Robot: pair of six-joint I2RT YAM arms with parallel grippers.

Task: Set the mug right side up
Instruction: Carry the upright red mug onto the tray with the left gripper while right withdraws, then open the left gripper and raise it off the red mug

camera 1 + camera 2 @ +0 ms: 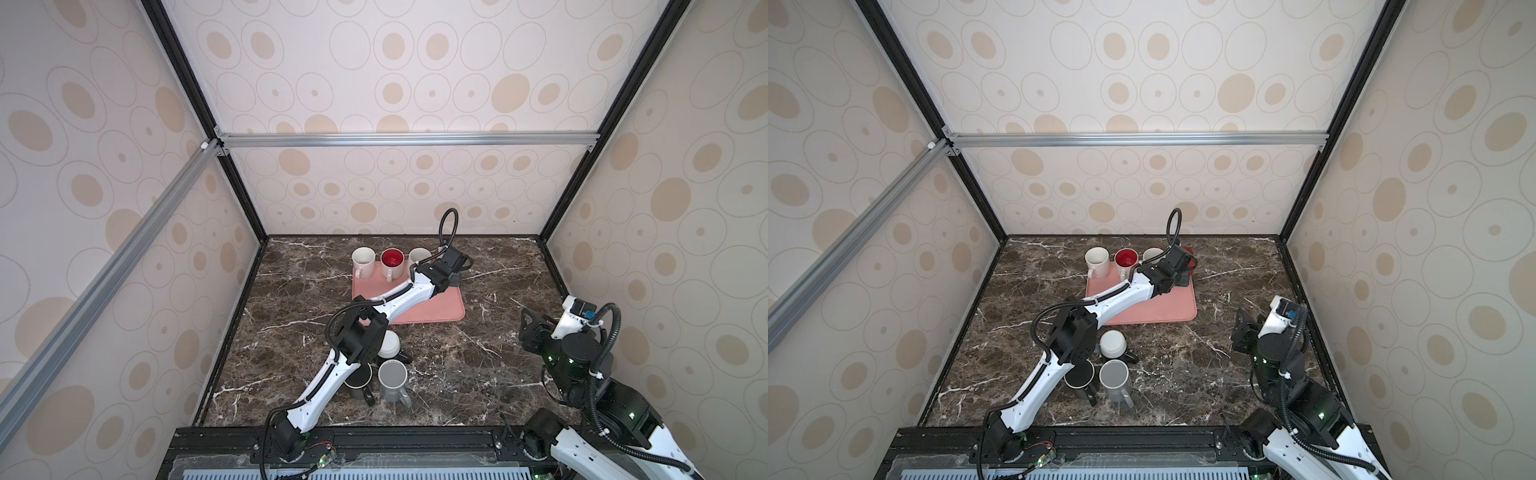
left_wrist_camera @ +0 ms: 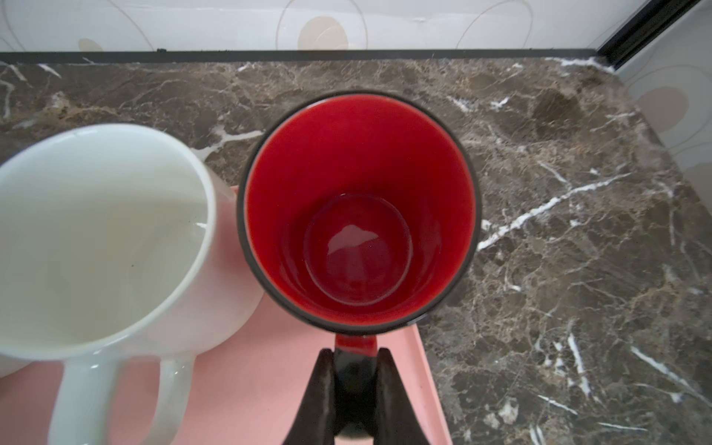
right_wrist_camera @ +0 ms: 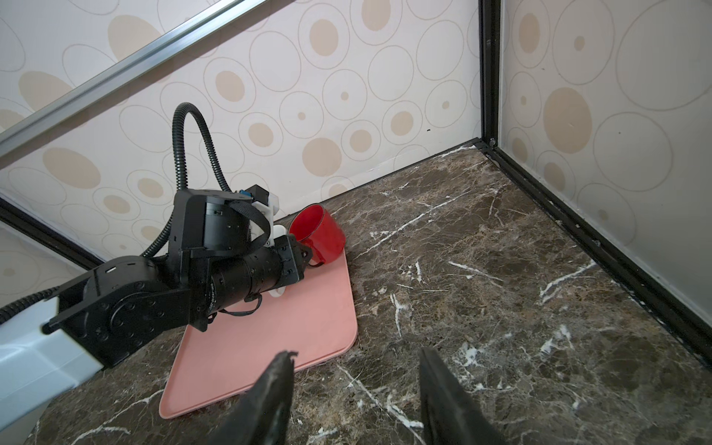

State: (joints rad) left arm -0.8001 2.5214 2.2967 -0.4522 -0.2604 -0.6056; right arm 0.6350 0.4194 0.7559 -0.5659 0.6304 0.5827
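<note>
Stretching diagonally to far right corner of pink mat [image 3: 269,346], left claw [image 2: 355,356] is pinching handle [image 2: 355,342] of red mug [image 2: 358,215], mouth-up, slightly tilted. Right arm [image 1: 577,365] is sitting folded back, right claw [image 3: 356,352] gaping.

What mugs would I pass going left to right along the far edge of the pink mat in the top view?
Cream mug → white mug with a red inside → plain white mug → red mug, gripped by its handle in the left hand.
</note>
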